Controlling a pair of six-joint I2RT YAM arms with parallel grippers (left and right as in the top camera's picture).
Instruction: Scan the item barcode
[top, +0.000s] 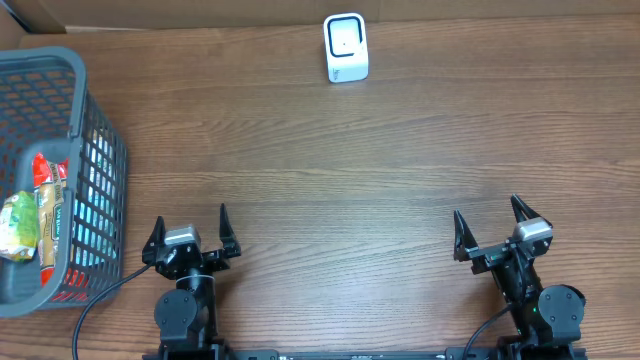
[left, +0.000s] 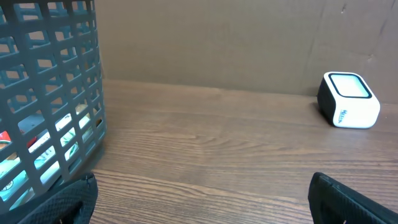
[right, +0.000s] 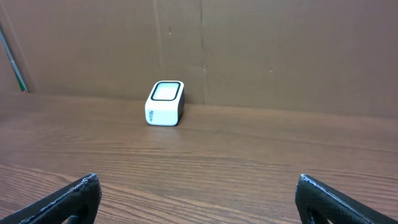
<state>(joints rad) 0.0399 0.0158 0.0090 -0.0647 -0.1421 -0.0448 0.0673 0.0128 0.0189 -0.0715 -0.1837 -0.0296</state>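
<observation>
The left fingers (top: 226, 235) are spread wide and hold nothing, and the right fingers (top: 460, 238) are spread wide and empty too. Both pairs are at the near edge of the counter (top: 330, 180), well apart from each other.

Only the overhead view looks into the grey basket (top: 82, 95) at the far left. In it lie a red packet (top: 50, 215) and a green-yellow packet (top: 16, 225), touching each other. The left wrist view sees the basket only from the side, so its mesh wall hides the packets, and only blue and red bits show through the holes. The right wrist view does not show the basket.

The white scanner (top: 346, 47) stands alone at the far edge of the counter, just in front of a cardboard wall (right: 280, 50). Bare wood lies between the scanner and both pairs of fingers.
</observation>
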